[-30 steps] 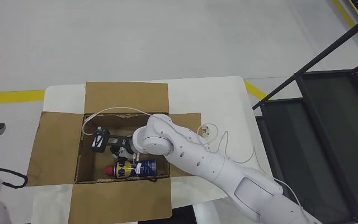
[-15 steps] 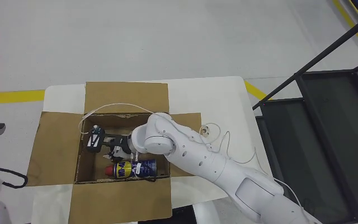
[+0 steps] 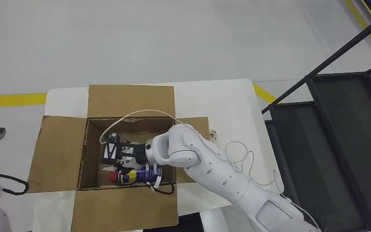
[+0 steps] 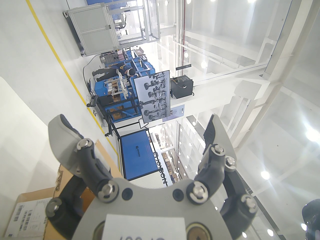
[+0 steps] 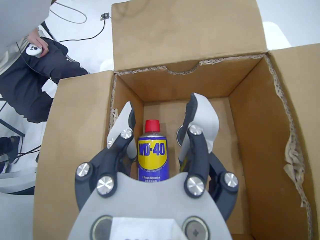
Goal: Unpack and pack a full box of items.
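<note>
While the right claw [image 5: 161,103] hangs low inside the brown cardboard box [image 5: 252,116], its two fingers are spread wide and squeeze nothing. Below them lies the blue and yellow spray can with a red cap [image 5: 153,153]. The can is on its side on the box floor, close to one wall, with both fingers above it and off to one side. One finger looks very near the can, but I cannot tell if it touches. A small round grey thing [image 5: 178,136] peeks out from behind the other finger, and I cannot tell what it is. From above, the box sits with all its flaps folded out on the white surface [image 3: 220,104], and the can [image 3: 136,176] is by the wall nearest the robot. The left claw [image 4: 136,122] is up in the air, far from the can, wide open and holding nothing. I think this is the packing part, and the job right now is to let go of a thing in the box. The box looks almost empty, so most things seem to be out. Next, the right claw should draw back out of the box empty and leave the can there. It must not bump the walls or the round thing, because the can is smooth and could roll.
</note>
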Controlling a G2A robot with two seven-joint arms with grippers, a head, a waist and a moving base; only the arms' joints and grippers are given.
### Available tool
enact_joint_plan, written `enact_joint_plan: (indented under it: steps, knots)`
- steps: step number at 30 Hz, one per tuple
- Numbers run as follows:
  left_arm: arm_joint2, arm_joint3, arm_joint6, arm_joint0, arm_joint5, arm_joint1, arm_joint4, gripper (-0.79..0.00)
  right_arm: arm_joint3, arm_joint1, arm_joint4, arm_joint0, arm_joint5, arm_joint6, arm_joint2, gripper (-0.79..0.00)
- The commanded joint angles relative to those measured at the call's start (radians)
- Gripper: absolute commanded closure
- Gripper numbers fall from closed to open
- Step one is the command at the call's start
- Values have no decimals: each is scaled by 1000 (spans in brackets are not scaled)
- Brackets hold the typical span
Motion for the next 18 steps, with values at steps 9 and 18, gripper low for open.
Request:
enact_joint_plan:
  steps: [9, 18]
  knots:
    - [0, 0, 0, 0, 0, 0, 0, -785, -168, 66, -129, -218, -156, -246, 154, -785]
    - [0, 0, 0, 0, 0, 0, 0, -785, -285, 110, -275, -370, -204, -407, 274, -785]
